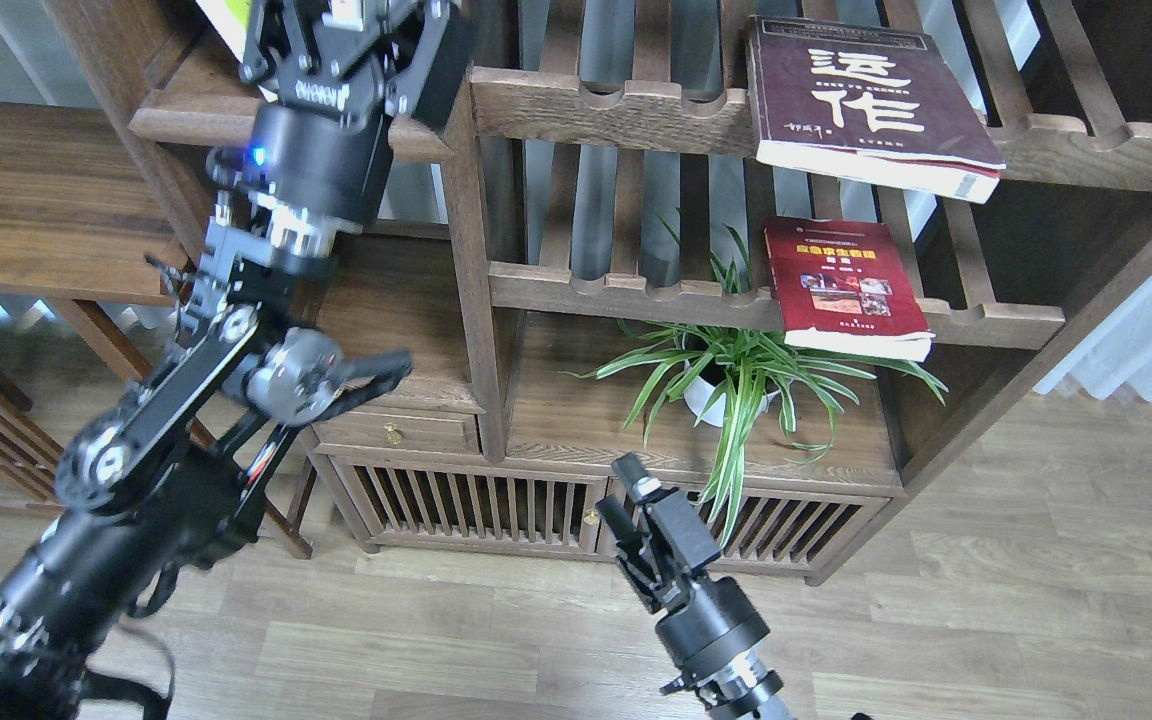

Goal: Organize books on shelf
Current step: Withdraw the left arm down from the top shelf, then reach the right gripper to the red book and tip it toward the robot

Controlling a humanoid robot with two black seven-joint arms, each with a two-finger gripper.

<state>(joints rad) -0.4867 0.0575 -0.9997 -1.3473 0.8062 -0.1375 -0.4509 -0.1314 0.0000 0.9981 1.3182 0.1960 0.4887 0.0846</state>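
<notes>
My left arm rises from the lower left, and its gripper (346, 25) is at the top edge, over the dark-brown shelf (176, 118). It hides most of what stands there. Its fingers are cut off by the frame, so their state is unclear. Just left of it peeks a sliver of the yellow-green book (226, 22). The thick maroon book (866, 100) lies flat on the upper slatted rack at the right. Below it, on the lower rack, lies the red book (841, 290). My right gripper (626, 495) hangs low in front of the cabinet doors, dark and holding nothing.
A potted spider plant (736, 380) stands on the cabinet top under the red book. A wooden post (466, 250) divides the shelf side from the slatted racks. A side table (36, 200) is at the left, and wood floor (986, 600) lies below.
</notes>
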